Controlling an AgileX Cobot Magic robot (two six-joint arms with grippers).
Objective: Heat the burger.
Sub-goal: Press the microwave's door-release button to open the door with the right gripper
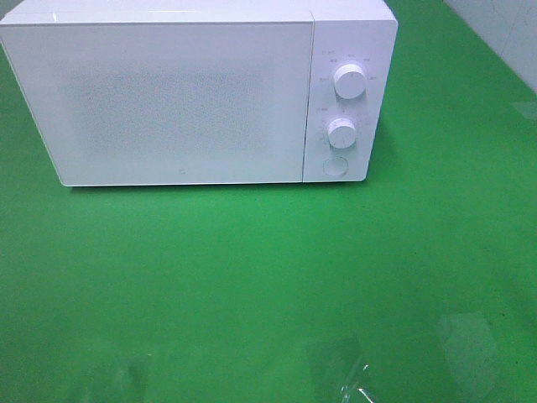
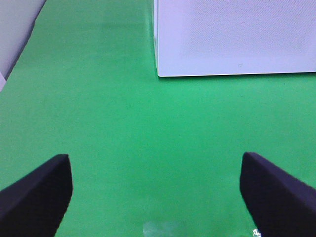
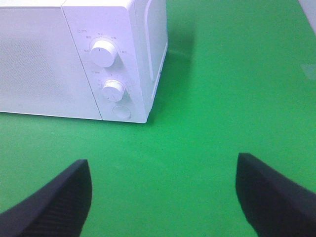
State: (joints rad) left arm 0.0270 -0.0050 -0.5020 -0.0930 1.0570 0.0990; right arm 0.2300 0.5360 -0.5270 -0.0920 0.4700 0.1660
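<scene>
Microwave [image 1: 180, 92], white, stands by the far edge of the green surface [image 1: 252, 277], nearer the far left corner, with its door shut. On its right-hand panel sit an upper dial [image 1: 349, 81], a lower dial [image 1: 341, 133] and a round button [image 1: 336, 166] below them.

The burger shows in no view, so where it lies relative to either gripper cannot be told.

The left gripper [image 2: 154, 160] hangs over bare surface in front of the microwave's [image 2: 232, 34] left front corner, spread wide with nothing between its dark fingers [image 2: 39, 192]. The right gripper [image 3: 162, 163] faces the panel end of the microwave [image 3: 74, 59], equally wide apart and holding nothing. A scrap of clear film [image 1: 361, 388] lies at the near edge.
</scene>
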